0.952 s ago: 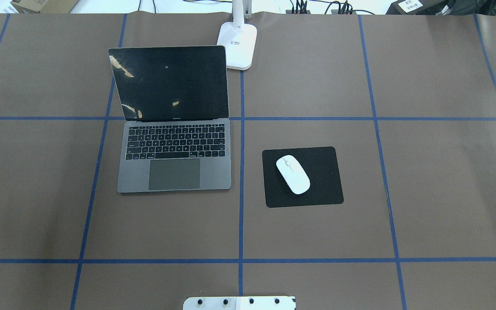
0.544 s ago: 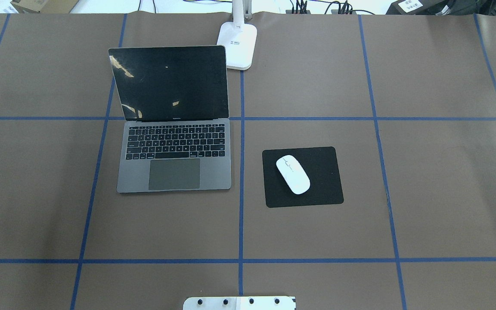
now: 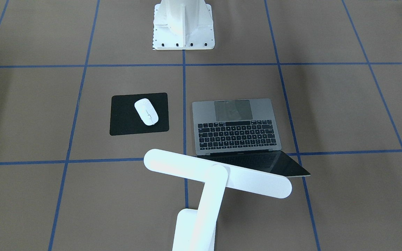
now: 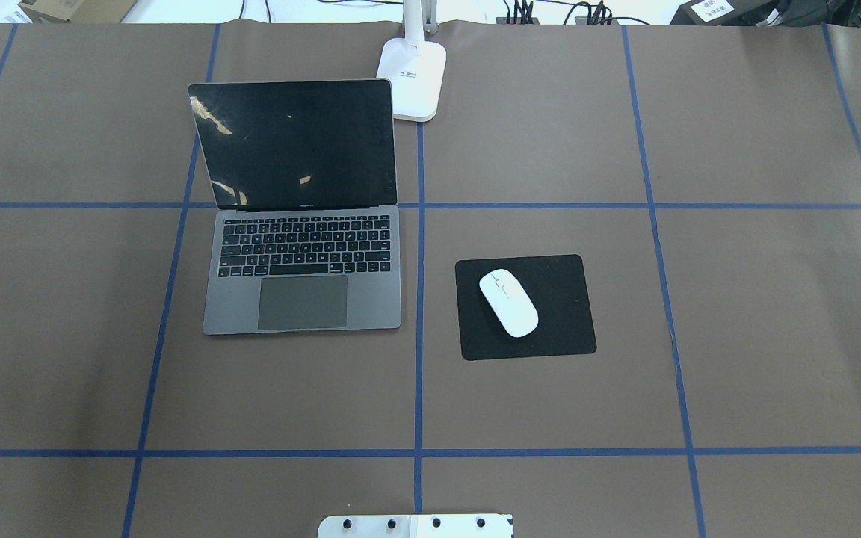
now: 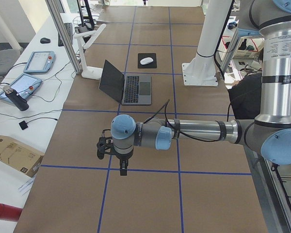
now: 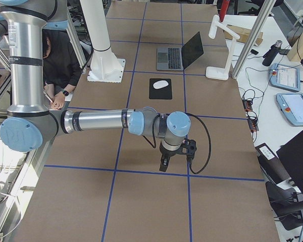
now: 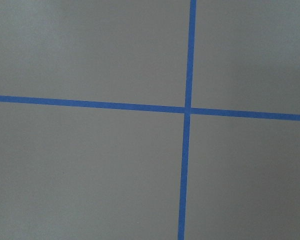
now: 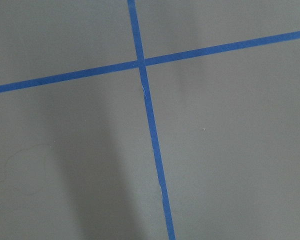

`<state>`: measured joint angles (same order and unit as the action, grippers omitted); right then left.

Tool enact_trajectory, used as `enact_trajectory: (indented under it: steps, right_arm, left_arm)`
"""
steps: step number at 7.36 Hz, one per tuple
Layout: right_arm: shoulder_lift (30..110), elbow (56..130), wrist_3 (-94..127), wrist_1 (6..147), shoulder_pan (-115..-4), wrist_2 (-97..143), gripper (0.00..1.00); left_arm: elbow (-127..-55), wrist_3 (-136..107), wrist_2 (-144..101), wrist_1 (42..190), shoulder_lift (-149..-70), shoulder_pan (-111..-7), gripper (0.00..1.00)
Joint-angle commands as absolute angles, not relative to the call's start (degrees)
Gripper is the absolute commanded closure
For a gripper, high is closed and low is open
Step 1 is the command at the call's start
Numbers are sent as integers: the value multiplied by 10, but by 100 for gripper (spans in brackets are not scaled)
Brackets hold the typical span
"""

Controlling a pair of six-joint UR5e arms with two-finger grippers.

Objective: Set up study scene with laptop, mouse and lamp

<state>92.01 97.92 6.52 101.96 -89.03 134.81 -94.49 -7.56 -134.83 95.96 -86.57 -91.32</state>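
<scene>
Nothing has shifted overhead in 1 s: laptop [image 4: 302, 224] open left of centre, mouse [image 4: 508, 302] on its black pad [image 4: 559, 329], lamp [image 4: 412, 78] at the table's [image 4: 737, 336] far edge. Its base label is unreadable. Mouse looks light and slick; I'd pinch its sides. Side views: left pincer [image 5: 122, 171] and right pincer [image 6: 163, 165] hang well apart from everything; I cannot tell their gap.

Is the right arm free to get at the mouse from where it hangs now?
Probably yes. The right gripper hangs over bare table, and nothing stands between it and the mouse, which lies uncovered on the black pad; the laptop sits beyond it.
</scene>
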Motion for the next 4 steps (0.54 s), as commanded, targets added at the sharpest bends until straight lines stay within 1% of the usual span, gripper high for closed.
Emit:
enact_trajectory:
  steps: [1, 4]
  right_arm:
    - [920, 980, 64, 1020, -890, 1350, 1]
    - [920, 984, 64, 1020, -890, 1351, 1]
  left_arm:
    - [-945, -76, -1348, 959, -866, -911, 1]
    - [-945, -76, -1348, 959, -867, -911, 1]
